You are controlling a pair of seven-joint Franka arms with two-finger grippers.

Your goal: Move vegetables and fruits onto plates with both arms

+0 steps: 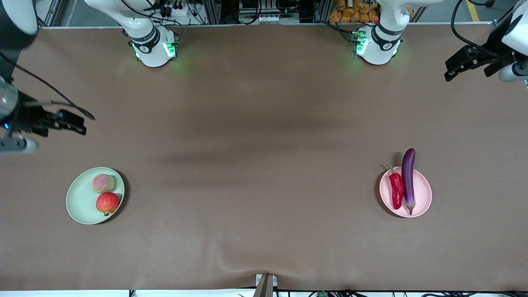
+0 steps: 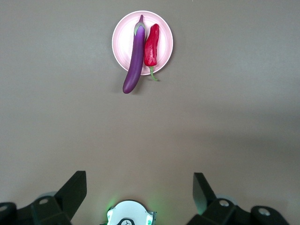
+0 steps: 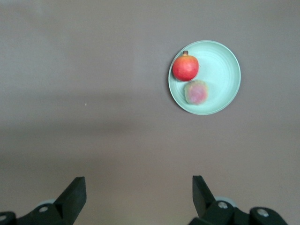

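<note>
A pale green plate (image 1: 80, 202) lies toward the right arm's end of the table. It holds a red pomegranate (image 1: 107, 203) and a pale green, pink-blushed fruit (image 1: 102, 183). A pale pink plate (image 1: 423, 194) toward the left arm's end holds the purple eggplant (image 1: 408, 177) and the red chili (image 1: 397, 189). The eggplant's tip overhangs the rim. My right gripper (image 1: 80, 123) is open and empty, raised over bare table at its end. My left gripper (image 1: 449, 70) is open and empty, raised over bare table at its end. The right wrist view shows the pomegranate (image 3: 185, 67), the pale fruit (image 3: 196, 92) and the green plate (image 3: 222, 70). The left wrist view shows the eggplant (image 2: 134, 58), the chili (image 2: 151, 44) and the pink plate (image 2: 122, 42).
Both arm bases with green lights stand at the table's back edge, the right arm's (image 1: 152, 47) and the left arm's (image 1: 377, 45). A small bracket (image 1: 265, 284) sits at the front edge. The brown cloth (image 1: 264, 165) is bare between the two plates.
</note>
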